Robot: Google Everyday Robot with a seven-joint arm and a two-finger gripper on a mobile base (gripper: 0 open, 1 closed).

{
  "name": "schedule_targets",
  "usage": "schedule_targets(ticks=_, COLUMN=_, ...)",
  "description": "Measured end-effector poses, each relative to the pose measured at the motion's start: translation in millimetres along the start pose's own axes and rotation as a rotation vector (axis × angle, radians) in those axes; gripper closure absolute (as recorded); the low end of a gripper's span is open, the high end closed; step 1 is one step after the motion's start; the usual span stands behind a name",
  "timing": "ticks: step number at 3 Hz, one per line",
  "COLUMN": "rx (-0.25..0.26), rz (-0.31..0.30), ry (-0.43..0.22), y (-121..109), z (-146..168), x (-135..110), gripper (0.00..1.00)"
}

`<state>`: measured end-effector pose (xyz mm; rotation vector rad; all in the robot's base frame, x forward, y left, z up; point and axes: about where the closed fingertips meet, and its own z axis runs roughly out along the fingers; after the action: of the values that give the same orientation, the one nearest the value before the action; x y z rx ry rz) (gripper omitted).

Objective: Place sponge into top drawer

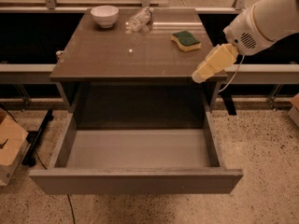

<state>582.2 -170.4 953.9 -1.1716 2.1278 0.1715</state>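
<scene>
Reach step: my hand (202, 73) hangs over the front right corner of the worktop (117, 55), near the sponge (186, 40) but apart from it. It has no hold of the sponge, and I cannot tell how far open it is. Next, I judge, it must go back a little, come down on the sponge and grip it, then carry it to the drawer (135, 182), which is pulled out below. The sponge is yellow and wavy-sided, lying flat, green side up, at the right of the worktop, about midway front to back.

Lab-like test space: terrazzo floor (261, 139), metal rails (28, 72), cardboard box (9, 143); end effector (198, 77) at table's (117, 55) right edge.
</scene>
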Motion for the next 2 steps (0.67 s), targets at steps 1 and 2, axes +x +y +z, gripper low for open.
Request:
schedule_targets(ticks=1, rx=0.031, rz=0.021, ry=-0.021, y=-4, z=6, x=-4, gripper=0.0)
schedule_targets(ticks=2, rx=0.085, rz=0.067, ry=-0.094, y=-27, z=35, x=-14, gripper=0.0)
